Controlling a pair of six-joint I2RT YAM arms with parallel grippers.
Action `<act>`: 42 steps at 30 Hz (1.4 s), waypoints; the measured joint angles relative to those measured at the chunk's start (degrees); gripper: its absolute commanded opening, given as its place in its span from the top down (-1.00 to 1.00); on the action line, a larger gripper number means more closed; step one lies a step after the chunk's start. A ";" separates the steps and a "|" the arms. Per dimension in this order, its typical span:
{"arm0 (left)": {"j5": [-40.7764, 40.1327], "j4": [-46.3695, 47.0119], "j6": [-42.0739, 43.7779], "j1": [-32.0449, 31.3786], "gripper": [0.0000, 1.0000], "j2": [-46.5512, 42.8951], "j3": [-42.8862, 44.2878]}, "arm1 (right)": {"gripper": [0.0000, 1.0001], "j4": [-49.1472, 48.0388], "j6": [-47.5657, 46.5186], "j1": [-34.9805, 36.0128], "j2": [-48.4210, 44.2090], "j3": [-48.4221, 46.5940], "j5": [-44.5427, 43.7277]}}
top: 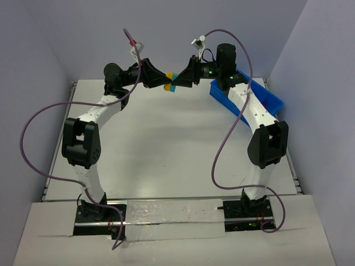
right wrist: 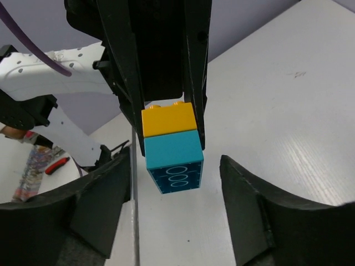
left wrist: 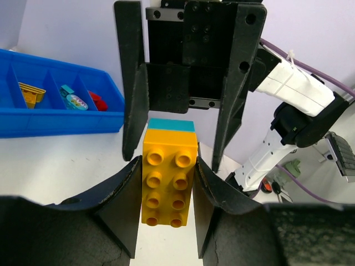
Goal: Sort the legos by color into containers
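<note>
Clamping a yellow 2x4 lego point(left wrist: 168, 191) by its long sides, the left gripper point(left wrist: 168, 166) is holding it raised above the white table point(top: 166, 144), with the studs facing its own wrist camera. A teal lego point(right wrist: 172, 158) is sitting stacked on the yellow one's far end, and the pair is hanging in the air between the two arms at the far middle of the table. The right gripper point(right wrist: 175, 166) is facing the left one nose to nose. Its fingers are spread wide, standing on either side of the teal lego without touching it. The blue divided bin point(left wrist: 61, 123) is lying at the far right of the table, partly hidden behind the right arm in the top view. Three neighbouring compartments are each holding one piece: a yellow brick point(left wrist: 30, 93), a light-blue brick point(left wrist: 74, 100) and a red brick point(left wrist: 99, 101).
</note>
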State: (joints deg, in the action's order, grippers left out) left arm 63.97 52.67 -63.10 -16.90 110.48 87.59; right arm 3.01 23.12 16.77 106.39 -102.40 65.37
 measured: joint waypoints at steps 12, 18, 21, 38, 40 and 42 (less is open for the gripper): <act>0.83 -0.99 1.24 -0.03 1.00 -0.13 0.15 | 1.00 0.09 -1.55 0.05 0.02 -0.76 0.08; 0.84 -0.97 0.80 0.12 1.00 -0.13 0.13 | 1.00 1.10 -3.62 0.09 0.02 -0.75 -0.24; 0.78 -0.99 0.82 0.43 1.00 -0.17 0.07 | 1.00 2.05 -4.51 -0.34 -0.15 -0.51 -0.23; -21.02 -48.61 56.89 -4.41 1.00 -15.17 1.42 | 1.00 20.27 -22.59 -21.32 -8.45 6.14 -25.08; -23.44 -50.40 60.17 -5.61 1.00 -15.52 1.15 | 1.00 21.31 -24.48 -24.15 -8.68 6.73 -31.82; -25.48 -51.39 62.33 -6.23 0.99 -15.54 0.29 | 1.00 21.80 -25.58 -26.35 -8.68 7.77 -36.86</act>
State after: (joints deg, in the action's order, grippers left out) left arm 38.49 1.28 -0.77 -23.13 94.94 87.88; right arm 24.81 -2.47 -9.58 97.71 -94.63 28.50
